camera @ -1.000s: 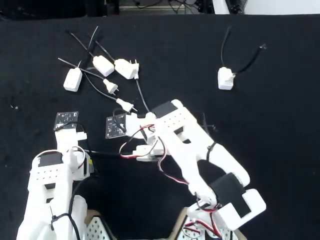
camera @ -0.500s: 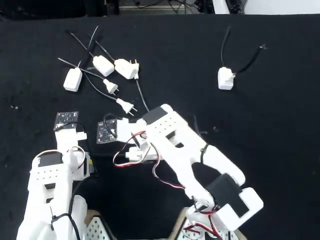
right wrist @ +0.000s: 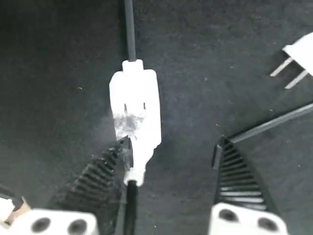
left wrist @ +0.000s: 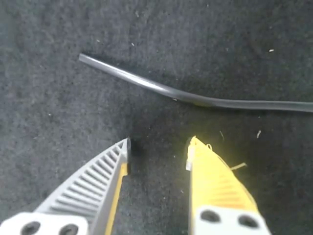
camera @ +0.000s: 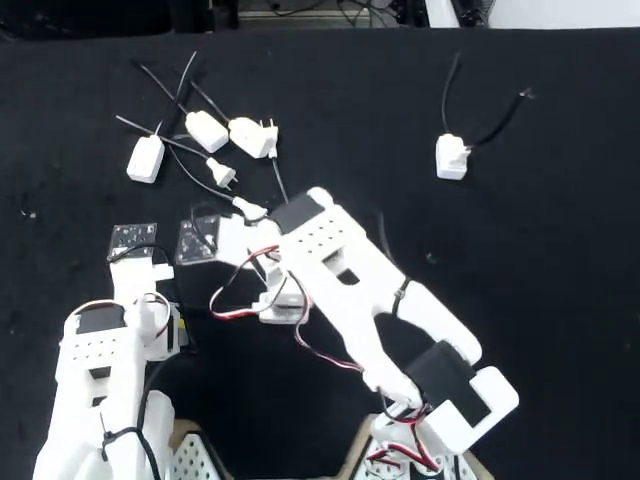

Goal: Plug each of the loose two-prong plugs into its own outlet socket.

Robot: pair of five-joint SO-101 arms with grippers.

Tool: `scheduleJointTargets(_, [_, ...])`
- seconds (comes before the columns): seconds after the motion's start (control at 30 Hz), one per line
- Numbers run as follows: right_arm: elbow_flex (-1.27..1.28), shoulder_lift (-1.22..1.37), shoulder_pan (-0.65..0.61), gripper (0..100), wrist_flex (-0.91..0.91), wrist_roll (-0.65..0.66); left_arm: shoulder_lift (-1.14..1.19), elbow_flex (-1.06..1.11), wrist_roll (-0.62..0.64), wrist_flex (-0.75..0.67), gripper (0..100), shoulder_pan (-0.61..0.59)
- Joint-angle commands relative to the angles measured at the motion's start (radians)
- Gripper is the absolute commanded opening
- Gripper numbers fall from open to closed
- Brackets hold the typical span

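The table [left wrist: 230, 34] is covered in black cloth, matt and slightly fuzzy, flecked with pale lint. The cable [left wrist: 195, 100] lying on it is sheathed in smooth dark plastic with a faint sheen. The left gripper [left wrist: 157, 149] is fitted with ribbed plastic fingers [left wrist: 93, 188], one grey and one yellow; those of the right gripper [right wrist: 171, 144] are moulded in ribbed matt black plastic. The white plug [right wrist: 137, 103] is made of smooth plastic, scuffed grey on one face. The prongs [right wrist: 288, 73] nearby are seen as pale bare metal. The arm shells [camera: 340, 265] are formed of matt white plastic.

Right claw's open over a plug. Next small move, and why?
Probably nudge the right claw sideways to centre it on the white plug: the claw is open, but the plug lies close by one finger, far from the other, so closing might push it aside.
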Motion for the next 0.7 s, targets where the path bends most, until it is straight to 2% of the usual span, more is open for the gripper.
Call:
scheduleJointTargets(0.0, [-0.071,-0.01,-0.014,24.6,0.014,-0.046,-0.015,-0.002,-0.005,-0.012,20,-0.001])
scheduleJointTargets(0.3, [-0.03,-0.007,-0.173,24.4,0.032,-0.12,-0.015,-0.002,-0.005,-0.012,20,-0.001])
scheduleJointTargets(0.5, [0.018,-0.001,-0.166,24.4,0.031,-0.12,-0.015,-0.002,-0.005,-0.012,20,-0.001])
scheduleJointTargets(0.67, [0.108,-0.004,-0.16,24.4,-0.052,-0.12,-0.015,-0.002,-0.005,-0.012,20,-0.001])
